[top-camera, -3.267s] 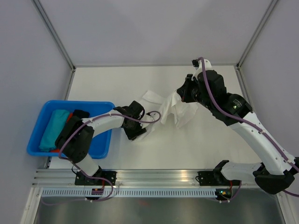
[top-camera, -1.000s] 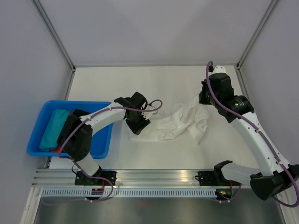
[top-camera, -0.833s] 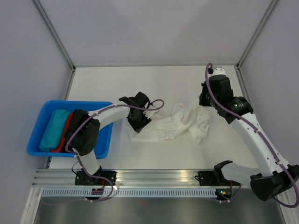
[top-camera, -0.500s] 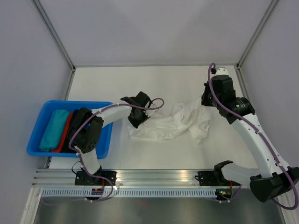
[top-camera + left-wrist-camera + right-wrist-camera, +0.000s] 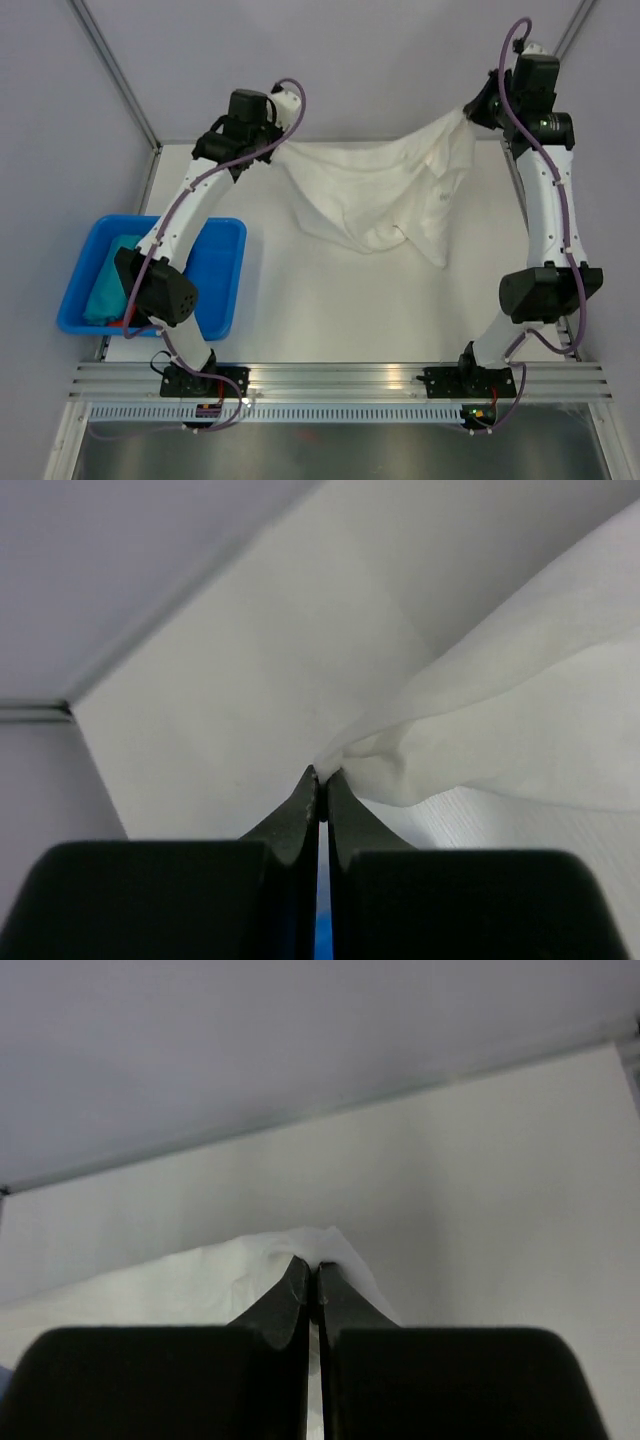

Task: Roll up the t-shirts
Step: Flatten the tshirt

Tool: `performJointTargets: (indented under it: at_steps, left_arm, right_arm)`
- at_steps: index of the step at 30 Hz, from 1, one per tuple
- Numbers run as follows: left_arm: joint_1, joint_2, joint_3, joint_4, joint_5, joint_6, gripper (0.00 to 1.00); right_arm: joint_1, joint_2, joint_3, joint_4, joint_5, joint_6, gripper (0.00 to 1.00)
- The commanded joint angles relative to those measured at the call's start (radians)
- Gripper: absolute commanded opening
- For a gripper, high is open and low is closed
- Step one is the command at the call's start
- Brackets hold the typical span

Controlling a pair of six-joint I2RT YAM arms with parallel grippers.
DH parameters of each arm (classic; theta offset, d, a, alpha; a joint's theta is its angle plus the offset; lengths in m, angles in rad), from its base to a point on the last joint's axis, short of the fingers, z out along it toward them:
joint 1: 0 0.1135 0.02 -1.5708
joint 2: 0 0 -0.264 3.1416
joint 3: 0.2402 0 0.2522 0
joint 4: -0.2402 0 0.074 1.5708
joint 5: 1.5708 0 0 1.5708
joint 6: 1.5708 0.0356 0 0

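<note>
Soft, even light fills the overhead view. The desk (image 5: pixel 330 310) reads bright off-white, and only pale shadows lie in the folds of the white t-shirt (image 5: pixel 380 190). In the wrist views the left end effector (image 5: pixel 318 780) and right end effector (image 5: pixel 312 1272) are near-black silhouettes, slightly blurred close up.

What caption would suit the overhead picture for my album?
Left arm and right arm hold a white cloth t-shirt stretched wide between them, near a blue plastic bin.

A blue bin (image 5: pixel 222 282) sits at the white table's (image 5: pixel 330 312) left edge.
</note>
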Motion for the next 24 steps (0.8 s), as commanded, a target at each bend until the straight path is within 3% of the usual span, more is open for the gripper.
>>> performJointTargets:
  at_steps: [1, 4, 5, 7, 10, 16, 24]
  left_arm:
    - [0.048, 0.048, 0.249, 0.035, -0.047, 0.023, 0.02]
    - [0.088, 0.107, 0.447, 0.036, -0.047, 0.009, 0.02]
    - [0.108, 0.117, 0.526, 0.038, -0.04, 0.006, 0.02]
    - [0.132, 0.128, 0.565, 0.048, 0.011, 0.015, 0.02]
    - [0.137, 0.105, 0.515, 0.061, 0.04, 0.044, 0.02]
    - [0.137, 0.0, 0.12, 0.15, 0.128, 0.061, 0.02]
    - [0.137, -0.183, -0.397, 0.297, 0.232, 0.147, 0.02]
  right_arm:
    - [-0.028, 0.149, 0.436, 0.022, -0.105, 0.034, 0.0]
    - [-0.078, 0.209, 0.628, 0.06, -0.176, 0.088, 0.0]
    - [-0.133, 0.197, 0.616, 0.096, -0.234, 0.159, 0.0]
    - [-0.227, 0.13, 0.488, 0.22, -0.283, 0.235, 0.0]
    - [-0.308, 0.029, 0.264, 0.273, -0.311, 0.214, 0.0]
    - [-0.33, -0.157, -0.187, 0.238, -0.214, 0.06, 0.0]
    - [-0.335, -0.433, -0.887, 0.321, -0.137, 0.112, 0.01]
